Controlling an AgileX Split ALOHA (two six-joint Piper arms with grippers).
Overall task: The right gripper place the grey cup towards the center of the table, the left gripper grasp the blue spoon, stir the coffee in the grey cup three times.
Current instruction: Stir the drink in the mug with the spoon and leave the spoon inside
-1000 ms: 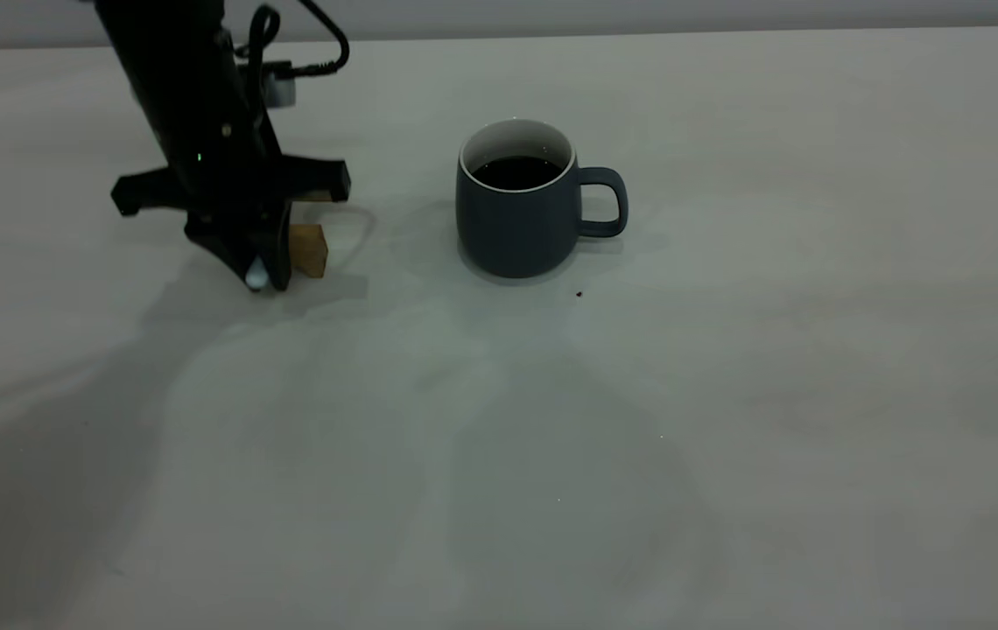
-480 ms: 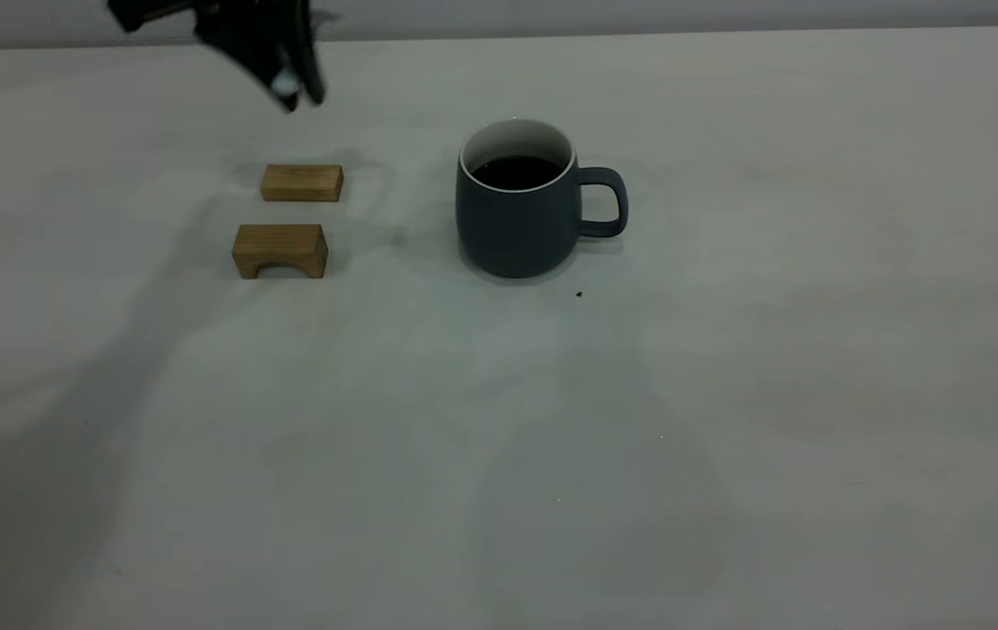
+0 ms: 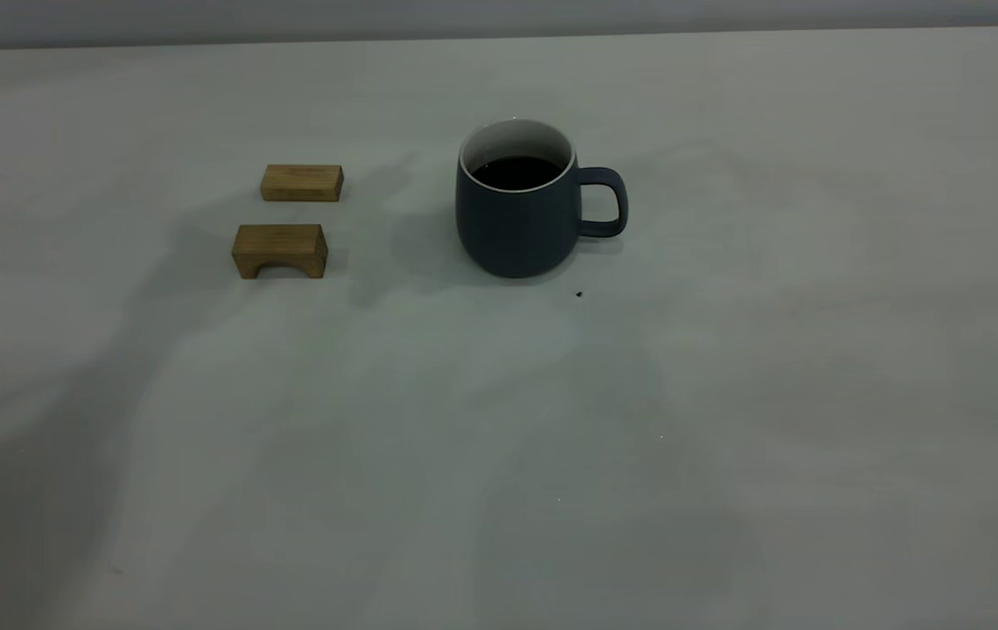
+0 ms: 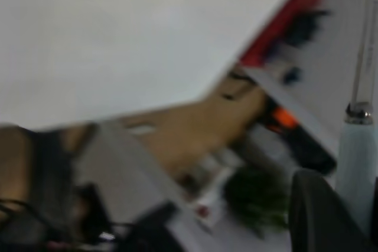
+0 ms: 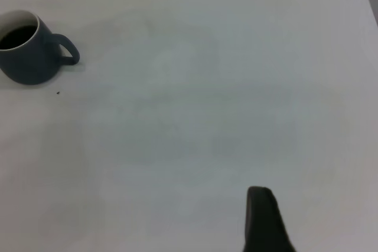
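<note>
The grey cup [image 3: 516,214] stands upright near the middle of the table [image 3: 499,455], handle to the right, with dark coffee [image 3: 516,171] inside. Neither gripper shows in the exterior view. In the left wrist view my left gripper [image 4: 348,205] is raised high off the table and shut on the blue spoon [image 4: 358,151]; its pale blue handle and metal neck stick out beside a dark finger [image 4: 319,216]. The right wrist view shows the cup [image 5: 26,57] far from my right gripper [image 5: 319,222]. That gripper hangs open over bare table, with only one finger [image 5: 263,219] in sight.
Two tan wooden blocks lie left of the cup, a flat one [image 3: 301,183] behind an arched one [image 3: 279,251]. A tiny dark speck [image 3: 579,295] sits just in front of the cup's handle. Room clutter beyond the table edge fills the left wrist view.
My left arm has risen from the wooden blocks and left the exterior view, carrying the spoon. Both blocks now show in full. The cup has not moved.
</note>
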